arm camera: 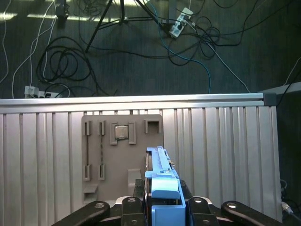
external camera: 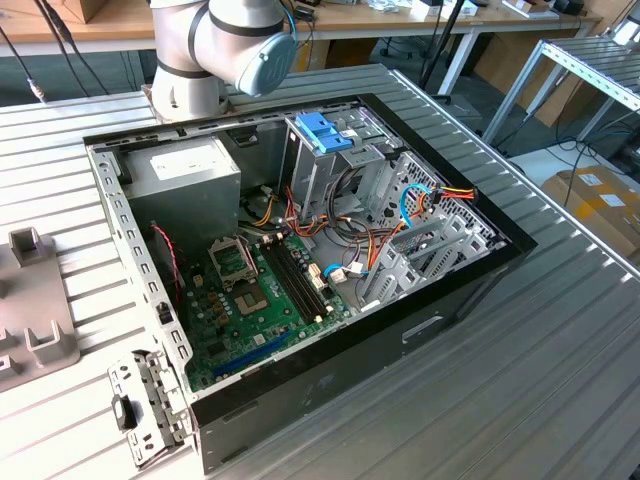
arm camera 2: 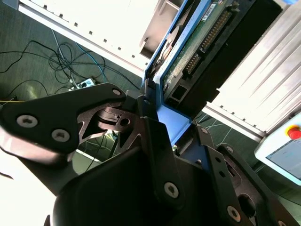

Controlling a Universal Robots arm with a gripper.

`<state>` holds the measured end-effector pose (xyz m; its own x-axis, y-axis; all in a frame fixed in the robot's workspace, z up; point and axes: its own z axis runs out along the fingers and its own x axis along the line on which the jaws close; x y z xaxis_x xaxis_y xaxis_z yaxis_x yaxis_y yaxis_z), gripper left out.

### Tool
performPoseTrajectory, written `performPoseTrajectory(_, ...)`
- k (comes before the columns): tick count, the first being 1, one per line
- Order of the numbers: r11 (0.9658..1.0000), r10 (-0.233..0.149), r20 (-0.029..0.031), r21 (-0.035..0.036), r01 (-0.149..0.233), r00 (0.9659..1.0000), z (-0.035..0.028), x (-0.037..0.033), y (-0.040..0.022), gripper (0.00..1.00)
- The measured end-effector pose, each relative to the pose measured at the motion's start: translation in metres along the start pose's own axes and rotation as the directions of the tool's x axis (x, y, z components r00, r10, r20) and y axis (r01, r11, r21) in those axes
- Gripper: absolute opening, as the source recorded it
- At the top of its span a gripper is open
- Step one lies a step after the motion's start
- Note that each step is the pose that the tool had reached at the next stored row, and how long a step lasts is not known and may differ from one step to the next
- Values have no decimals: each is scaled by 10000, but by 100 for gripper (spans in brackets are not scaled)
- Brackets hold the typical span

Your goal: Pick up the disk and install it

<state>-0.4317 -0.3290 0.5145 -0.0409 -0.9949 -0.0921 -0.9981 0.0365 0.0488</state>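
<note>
Pickup looks done: pincer (arm camera: 163, 207) clamped on the disk (arm camera: 160, 162), held clear of the table (arm camera: 225, 141) in both wrist views. Installing remains; the open computer case (external camera: 470, 290) sits centre-frame in the exterior view.

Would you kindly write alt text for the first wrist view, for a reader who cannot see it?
The gripper holds the disk, edge-on in its blue frame; behind it, a grey fixture plate lies on a ribbed metal table. Past the table's edge, cables lie on a floor.
</note>
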Motion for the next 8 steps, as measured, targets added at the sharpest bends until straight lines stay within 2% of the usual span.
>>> performPoseTrajectory(8, 10000, 0, -1, -1, 0, 10000, -3, -1, -44, 37)
